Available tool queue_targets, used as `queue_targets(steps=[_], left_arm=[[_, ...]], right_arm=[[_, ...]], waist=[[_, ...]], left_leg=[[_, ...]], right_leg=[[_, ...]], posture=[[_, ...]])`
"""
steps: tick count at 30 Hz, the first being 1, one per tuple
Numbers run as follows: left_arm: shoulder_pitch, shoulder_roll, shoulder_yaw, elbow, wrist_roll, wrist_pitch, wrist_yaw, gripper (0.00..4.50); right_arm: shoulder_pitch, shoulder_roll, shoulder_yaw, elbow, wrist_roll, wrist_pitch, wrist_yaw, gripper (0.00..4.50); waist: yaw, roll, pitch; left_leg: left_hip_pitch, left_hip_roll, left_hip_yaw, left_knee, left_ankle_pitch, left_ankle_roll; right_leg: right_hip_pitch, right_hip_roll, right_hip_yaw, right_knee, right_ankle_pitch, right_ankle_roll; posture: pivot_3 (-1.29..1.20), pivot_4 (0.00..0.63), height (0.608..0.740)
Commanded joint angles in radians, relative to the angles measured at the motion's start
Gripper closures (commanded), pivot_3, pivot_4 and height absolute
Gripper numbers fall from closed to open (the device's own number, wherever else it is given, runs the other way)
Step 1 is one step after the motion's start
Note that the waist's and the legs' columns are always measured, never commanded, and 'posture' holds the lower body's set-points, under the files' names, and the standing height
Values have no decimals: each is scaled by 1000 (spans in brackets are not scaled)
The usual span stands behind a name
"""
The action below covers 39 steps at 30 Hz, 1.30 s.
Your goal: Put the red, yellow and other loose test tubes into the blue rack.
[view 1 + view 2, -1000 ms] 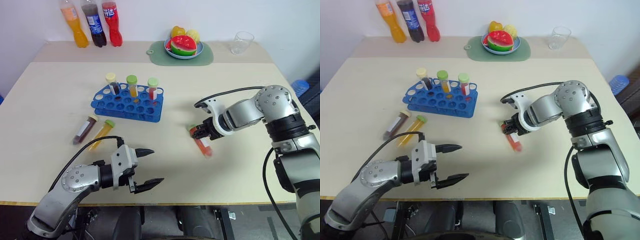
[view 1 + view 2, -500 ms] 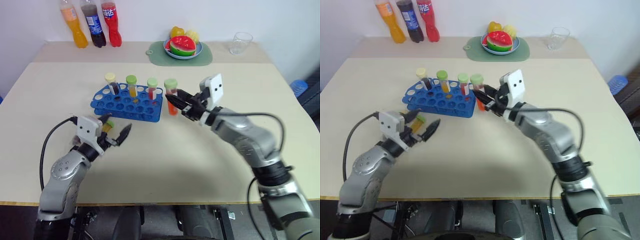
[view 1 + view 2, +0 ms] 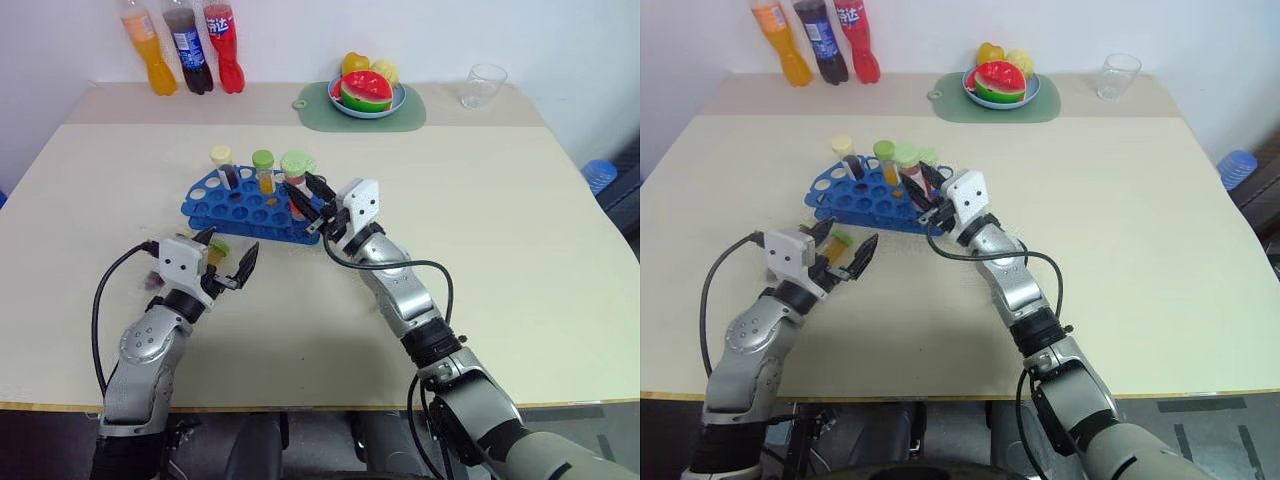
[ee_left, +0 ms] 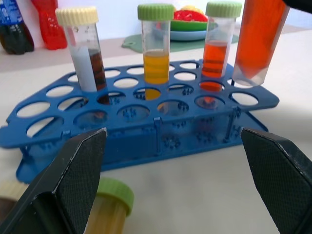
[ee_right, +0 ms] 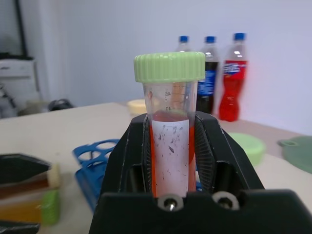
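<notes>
My left gripper (image 3: 228, 262) gaped wide over the smooth table (image 3: 480, 230) beside a capped yellow tube (image 4: 109, 212), my right gripper (image 5: 171, 146) clenched a clear ridged-cap red tube (image 5: 170, 126) upright above the perforated blue plastic rack (image 3: 255, 210).

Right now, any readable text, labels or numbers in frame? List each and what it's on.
"45": scale mark on the red tube clamped in the right gripper.
Figure just below it: partly hidden, maybe "40", not certain.
Scale lines on the dark tube in the blue rack: too small to read.
Labels on the three soda bottles: too blurred to read.
</notes>
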Motion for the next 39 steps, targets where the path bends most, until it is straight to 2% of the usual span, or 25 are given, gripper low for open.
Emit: queue_targets(steps=[1, 11, 18, 26, 28, 29, 33, 35, 39], left_arm=[[8, 3, 0, -56, -28, 7, -15, 0], [23, 6, -5, -74, -42, 24, -29, 0], [23, 4, -6, -75, -39, 26, -33, 0], [26, -1, -9, -81, -36, 31, -29, 0], [24, 1, -5, -86, -38, 45, -22, 0], [22, 5, -3, -88, -37, 52, -19, 0], [-26, 47, 34, -134, -81, 201, 11, 0], [-71, 99, 41, -168, -90, 313, 26, 0], [-277, 324, 33, -249, -149, 775, 36, 0]], right_arm=[[-10, 32, -27, 10, -23, -45, 14, 3758], [-9, 65, -77, 79, -52, -40, 17, 3758], [5, 76, -65, 78, -72, -40, 63, 3758], [-20, 104, -85, 122, -87, -32, 48, 3758], [-18, 107, -94, 112, -56, -20, 85, 2706], [-19, 109, -101, 107, -55, -24, 83, 2343], [-35, 108, -131, 65, -82, -39, 19, 242], [-38, 91, -143, 28, -74, -23, 22, 62], [-23, -4, -165, -126, -25, 74, 104, 62]], waist=[[-1, 0, 0], [-2, 0, 0], [-1, 0, 0], [-2, 0, 0], [-3, 0, 0], [-3, 0, 0], [-2, 0, 0], [-1, 0, 0], [1, 0, 0]], left_leg=[[0, 0, 0, 0, 0, 0], [1, 0, 0, 0, 0, 0], [1, 0, 0, 0, 0, 0], [1, 0, 0, 0, 0, 0], [1, 0, 0, 0, 0, 0], [1, 0, 0, 0, 0, 0], [1, 0, 0, 0, 0, 0], [1, 0, -1, 0, 0, 0], [0, -1, -3, 0, 1, -1]], right_leg=[[0, 0, 0, 0, 0, 0], [0, 0, 0, 1, 0, 0], [0, 0, 0, 1, 0, 0], [0, 0, 0, 1, 0, 0], [0, 0, 0, 1, 0, 0], [0, 0, 0, 1, 0, 0], [0, 0, 0, 1, 0, 0], [0, 0, 0, 1, 0, 0], [0, 0, -2, 1, 0, 0]], posture=[[0, 150, 734], [0, 150, 734], [0, 150, 734], [0, 150, 734], [0, 150, 734], [0, 150, 734], [0, 150, 734], [0, 150, 734], [0, 150, 734]])
